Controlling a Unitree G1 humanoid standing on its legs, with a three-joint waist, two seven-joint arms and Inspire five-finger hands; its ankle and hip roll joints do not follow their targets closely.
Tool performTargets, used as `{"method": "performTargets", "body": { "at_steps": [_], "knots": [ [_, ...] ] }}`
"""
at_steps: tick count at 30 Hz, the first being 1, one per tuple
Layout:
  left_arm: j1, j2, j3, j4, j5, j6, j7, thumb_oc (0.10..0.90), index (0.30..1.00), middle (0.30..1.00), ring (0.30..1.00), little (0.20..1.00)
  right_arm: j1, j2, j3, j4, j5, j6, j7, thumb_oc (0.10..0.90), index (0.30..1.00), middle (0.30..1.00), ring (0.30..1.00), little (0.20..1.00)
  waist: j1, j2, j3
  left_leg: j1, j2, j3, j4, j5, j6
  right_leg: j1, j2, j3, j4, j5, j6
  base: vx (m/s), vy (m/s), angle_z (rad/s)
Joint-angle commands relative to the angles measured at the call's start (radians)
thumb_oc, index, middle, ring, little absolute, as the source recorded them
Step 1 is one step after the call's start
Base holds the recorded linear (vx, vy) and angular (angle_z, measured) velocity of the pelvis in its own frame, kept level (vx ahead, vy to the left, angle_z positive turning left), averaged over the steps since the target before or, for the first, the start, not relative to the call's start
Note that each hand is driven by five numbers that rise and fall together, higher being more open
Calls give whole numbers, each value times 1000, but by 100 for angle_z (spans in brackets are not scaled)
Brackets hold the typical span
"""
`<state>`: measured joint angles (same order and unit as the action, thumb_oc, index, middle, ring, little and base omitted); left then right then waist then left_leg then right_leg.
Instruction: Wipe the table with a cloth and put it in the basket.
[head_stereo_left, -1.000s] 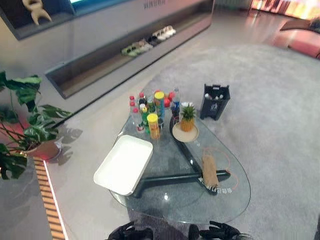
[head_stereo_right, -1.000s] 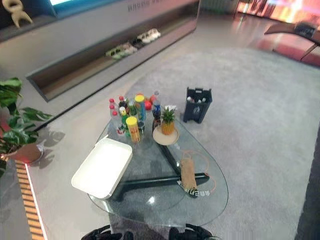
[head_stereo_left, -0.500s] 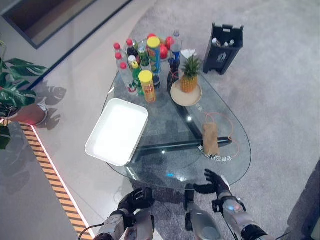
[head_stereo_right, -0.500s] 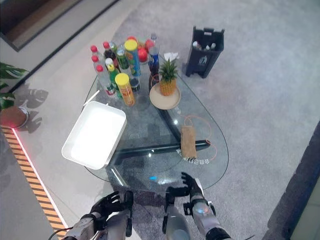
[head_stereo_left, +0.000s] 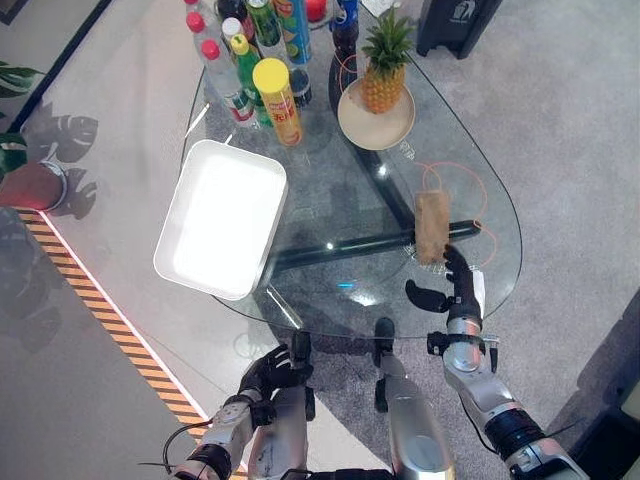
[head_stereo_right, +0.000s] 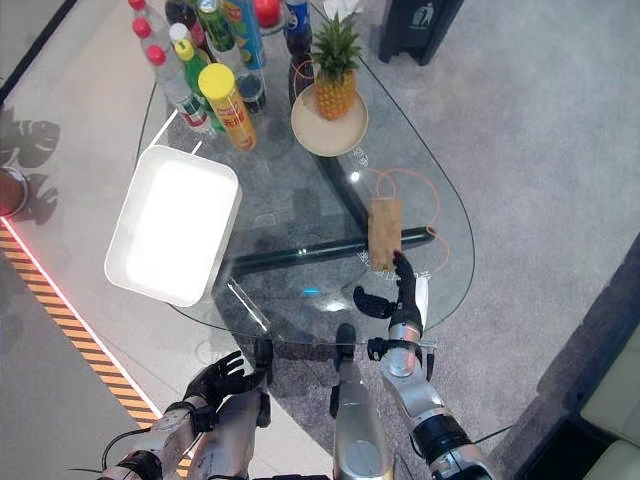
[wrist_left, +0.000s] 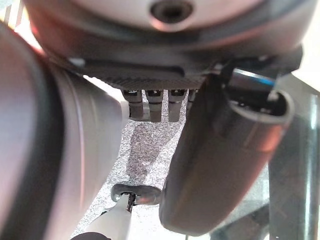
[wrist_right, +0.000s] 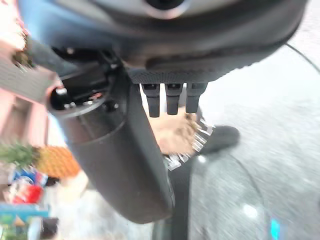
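left hand (head_stereo_left: 268, 373): loosely curled, holding nothing, below the table edge. white tray (head_stereo_left: 221, 217): empty, your basket. plate (head_stereo_left: 376, 113): one pineapple (head_stereo_left: 384, 62). cloth (head_stereo_left: 432, 226): folded on the glass table (head_stereo_left: 330, 285), ungrasped. right hand (head_stereo_left: 455, 288): fingers straight, just short of the cloth. wiping and binning remain for you.

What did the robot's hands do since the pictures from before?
The right hand came up from the table's near edge and reached forward over the glass table; its open fingers now almost touch the near end of the brown cloth, not yet holding it. The left hand stayed low beside the table. The camera tipped down, so the whole picture shifted. The cloth, white tray, pineapple and bottles kept their places.
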<state>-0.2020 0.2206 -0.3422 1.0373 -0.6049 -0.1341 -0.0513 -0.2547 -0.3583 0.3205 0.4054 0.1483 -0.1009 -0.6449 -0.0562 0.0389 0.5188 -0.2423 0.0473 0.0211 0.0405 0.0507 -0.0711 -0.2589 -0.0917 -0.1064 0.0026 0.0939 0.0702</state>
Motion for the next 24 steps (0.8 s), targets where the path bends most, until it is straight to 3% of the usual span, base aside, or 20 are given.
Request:
{"method": "performTargets", "body": {
  "at_steps": [1, 12, 24],
  "knots": [
    [39, -3, -18, 4, -32, -13, 15, 800, 900, 900, 900, 900, -20, -64, -54, -196, -97, -57, -141, 800, 900, 900, 900, 900, -14, -21, 1, -110, -90, 71, 136, -57, 62, -113, 31, 39, 160, -58, -9, -8, 37, -2],
    [25, -11, -33, -37, -60, 7, 41, 800, 900, 900, 900, 900, -100, -76, -109, -318, -99, -43, -318, 800, 900, 900, 900, 900, -15, -18, 1, -240, -91, 76, 197, -61, 66, -241, 29, 39, 211, -55, -10, 1, 14, 0],
    [-11, -13, -64, -114, -136, -4, 75, 800, 900, 900, 900, 900, -206, -54, -79, -292, -59, 18, -362, 800, 900, 900, 900, 900, -5, -4, 1, -398, -104, 77, 271, -61, 66, -396, 24, 32, 266, -43, -13, 5, 5, 1]
  ]
}}
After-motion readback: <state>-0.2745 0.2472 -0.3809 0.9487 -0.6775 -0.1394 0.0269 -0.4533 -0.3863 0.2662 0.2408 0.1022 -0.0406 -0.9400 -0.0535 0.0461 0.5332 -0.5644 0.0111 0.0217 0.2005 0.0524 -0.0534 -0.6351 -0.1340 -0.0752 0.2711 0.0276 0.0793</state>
